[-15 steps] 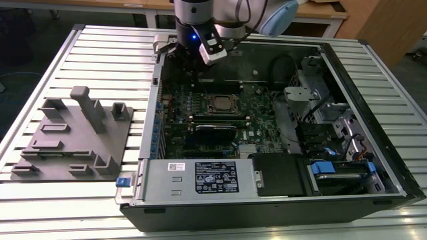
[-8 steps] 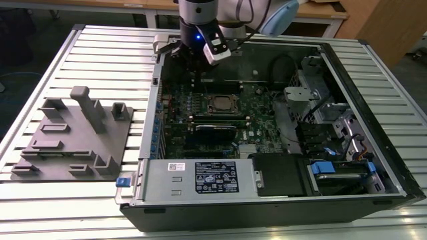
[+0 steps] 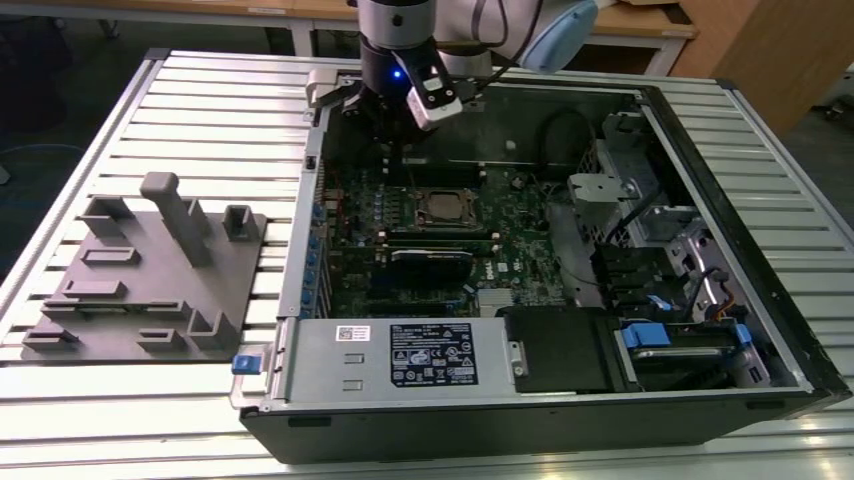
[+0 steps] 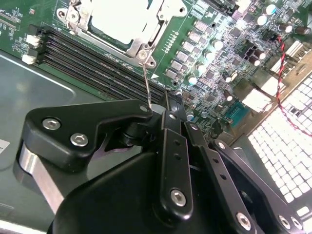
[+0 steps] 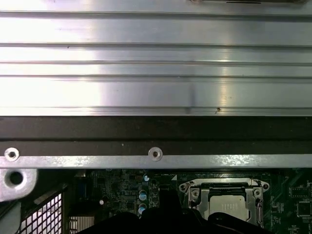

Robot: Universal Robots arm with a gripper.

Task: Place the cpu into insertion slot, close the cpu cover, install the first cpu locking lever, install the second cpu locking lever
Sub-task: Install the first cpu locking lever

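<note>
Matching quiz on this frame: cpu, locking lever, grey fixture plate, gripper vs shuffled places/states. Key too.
1 cpu
2 locking lever
3 grey fixture plate
4 gripper

A on the table, exterior view's left of the case
B pale face up, framed by the cpu cover
C black, by the lever's upper end
D thin wire rising beside the cover's corner

Pairs: 1-B, 2-D, 3-A, 4-C
</note>
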